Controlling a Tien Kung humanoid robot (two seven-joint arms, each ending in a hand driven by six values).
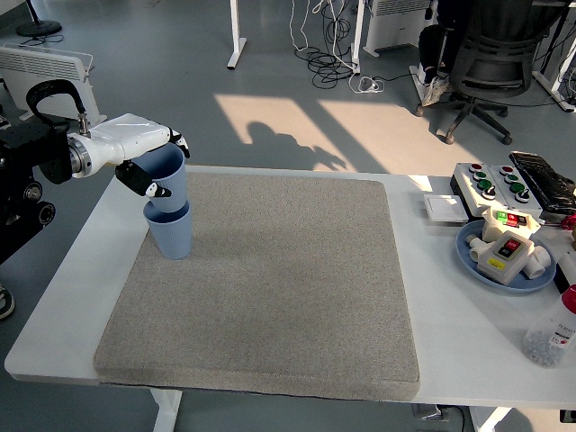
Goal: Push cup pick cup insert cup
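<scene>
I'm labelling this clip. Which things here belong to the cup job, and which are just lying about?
Job: upper blue cup, held by the left hand; lower blue cup beneath it; grey mat.

Lying about: blue plate of switch parts, button box, plastic bottle.

Left arm reaches in from left edge; left hand point(144, 160) raised, fingers curled in grasp.
</scene>
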